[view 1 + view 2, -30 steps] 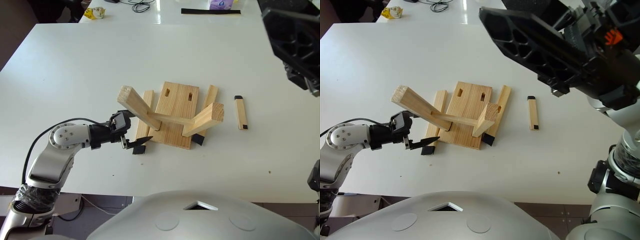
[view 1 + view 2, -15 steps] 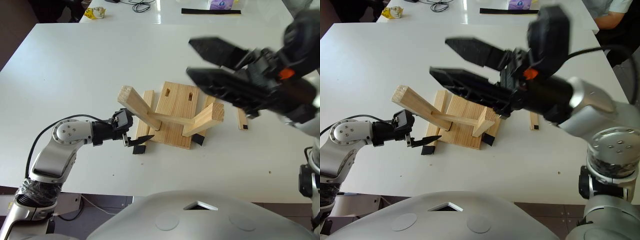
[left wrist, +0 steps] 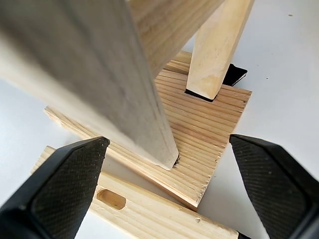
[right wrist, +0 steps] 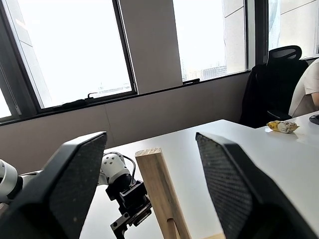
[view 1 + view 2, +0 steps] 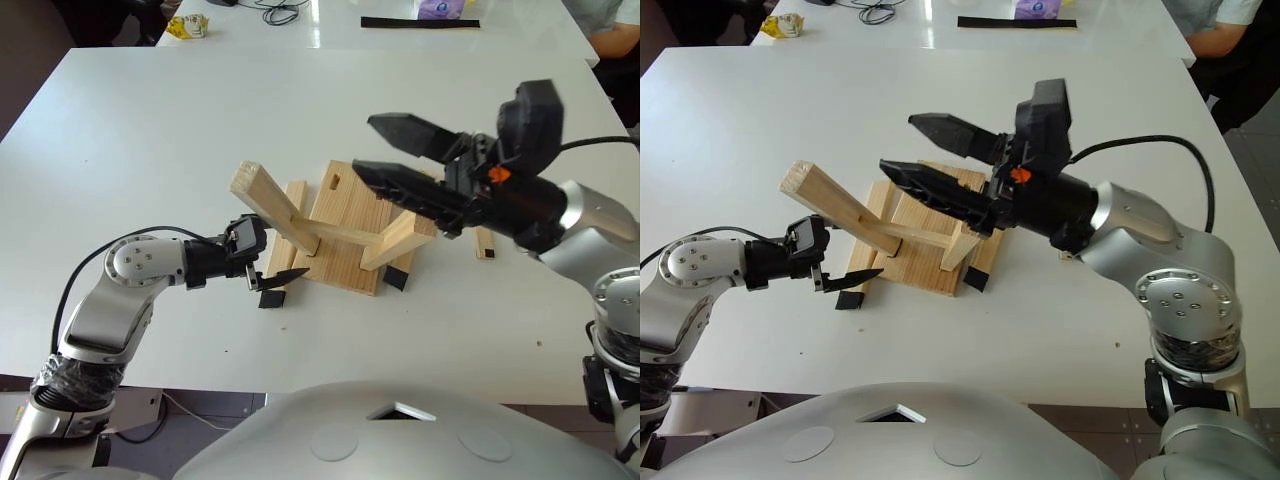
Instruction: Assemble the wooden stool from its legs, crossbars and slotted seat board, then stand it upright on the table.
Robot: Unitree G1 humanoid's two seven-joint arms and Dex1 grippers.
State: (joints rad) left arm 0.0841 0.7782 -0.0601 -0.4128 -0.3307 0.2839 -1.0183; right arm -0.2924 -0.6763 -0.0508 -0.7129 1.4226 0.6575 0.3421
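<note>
1. The left gripper is held at the near left corner of the seat board. Its jaws are spread wide and nothing is gripped. The foot of the left leg is seen between them, untouched.
2. The seat board lies flat mid-table. Two tilted legs joined by a crossbar are stood on it.
3. The right gripper, jaws parted and empty, is hung just above the right leg.
4. Since a second ago, the right arm has been lowered over the board. The left gripper is barely shifted.
</note>
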